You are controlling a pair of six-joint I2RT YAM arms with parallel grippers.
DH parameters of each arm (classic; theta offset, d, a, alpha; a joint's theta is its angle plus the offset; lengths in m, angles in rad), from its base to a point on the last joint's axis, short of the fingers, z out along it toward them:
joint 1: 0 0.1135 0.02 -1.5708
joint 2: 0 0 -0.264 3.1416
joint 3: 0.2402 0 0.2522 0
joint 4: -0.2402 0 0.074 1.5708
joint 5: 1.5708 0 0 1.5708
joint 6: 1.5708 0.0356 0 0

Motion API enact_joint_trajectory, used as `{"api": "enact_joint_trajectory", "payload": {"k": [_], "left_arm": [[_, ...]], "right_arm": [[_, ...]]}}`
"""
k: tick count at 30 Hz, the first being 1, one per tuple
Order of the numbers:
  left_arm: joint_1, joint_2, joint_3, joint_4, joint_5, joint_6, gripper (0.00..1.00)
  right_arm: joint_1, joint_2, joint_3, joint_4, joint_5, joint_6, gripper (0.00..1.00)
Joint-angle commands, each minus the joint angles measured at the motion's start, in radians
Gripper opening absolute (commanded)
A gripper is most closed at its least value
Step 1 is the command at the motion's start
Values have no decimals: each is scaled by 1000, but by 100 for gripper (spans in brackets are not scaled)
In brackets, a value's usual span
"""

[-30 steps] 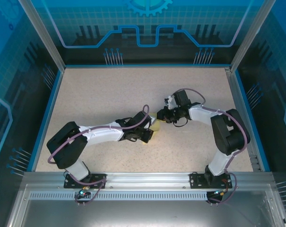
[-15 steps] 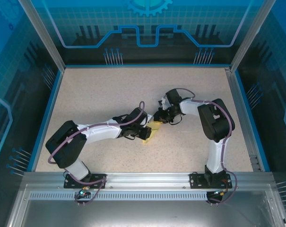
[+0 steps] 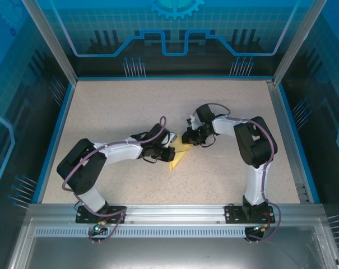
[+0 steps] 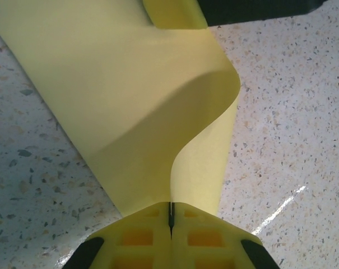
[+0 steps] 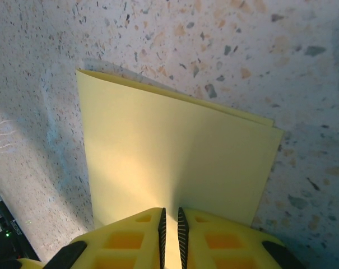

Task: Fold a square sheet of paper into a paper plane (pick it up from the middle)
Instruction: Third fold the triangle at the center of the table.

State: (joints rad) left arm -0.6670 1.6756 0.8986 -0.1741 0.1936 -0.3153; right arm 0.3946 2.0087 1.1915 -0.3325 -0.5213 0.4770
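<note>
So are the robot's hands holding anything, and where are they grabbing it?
Yes, both hold the folded yellow sheet of paper. The left gripper pinches one edge of it, and the right gripper pinches the opposite end.

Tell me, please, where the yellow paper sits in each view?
Top external: yellow paper in the middle of the speckled table.
Left wrist: curling across the upper middle, pinched by the left gripper.
Right wrist: folded, centre, pinched by the right gripper.
Shared landmark: the speckled table.
</note>
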Motion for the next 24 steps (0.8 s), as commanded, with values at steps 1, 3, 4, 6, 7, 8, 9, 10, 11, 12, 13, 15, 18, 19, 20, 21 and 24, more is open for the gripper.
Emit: {"api": "enact_joint_trajectory", "payload": {"k": [1,3,4,6,7,8,9,10,11,12,13,15,18,19,20,21,24], "left_arm": [[13,16,23,-7,27,5,2],[20,20,35,-29,17,22,3],[27,22,40,-31,23,26,3],[30,33,54,-38,35,38,4],[31,43,61,-45,38,46,4],[32,53,66,-49,41,50,4],[30,61,71,-51,40,54,4],[30,69,74,-53,40,57,4],[31,73,74,-54,38,59,4],[31,78,73,-50,37,58,4],[30,79,70,-46,40,57,4],[30,80,66,-38,40,53,4],[30,73,61,-38,31,47,4],[31,71,61,-40,29,46,4],[31,67,56,-41,27,43,4],[31,63,50,-37,26,39,4],[31,61,44,-35,13,37,4]], "right_arm": [[19,42,3,-43,25,-15,18],[18,44,1,-45,27,-15,18],[18,44,-1,-43,27,-15,18],[18,45,-3,-42,27,-14,18],[18,46,-3,-42,27,-15,18],[18,47,-2,-42,27,-13,18],[18,47,-3,-41,29,-12,18],[18,47,-3,-42,28,-12,18],[17,47,-3,-42,29,-9,18],[18,46,-3,-40,29,-8,18],[18,44,-3,-40,29,-6,19],[19,44,-2,-37,27,-4,18],[18,44,0,-40,29,-5,19],[18,45,0,-41,31,-5,19],[18,44,2,-43,32,-5,19],[19,44,2,-45,32,-6,19],[17,46,4,-46,33,-6,19]]}}
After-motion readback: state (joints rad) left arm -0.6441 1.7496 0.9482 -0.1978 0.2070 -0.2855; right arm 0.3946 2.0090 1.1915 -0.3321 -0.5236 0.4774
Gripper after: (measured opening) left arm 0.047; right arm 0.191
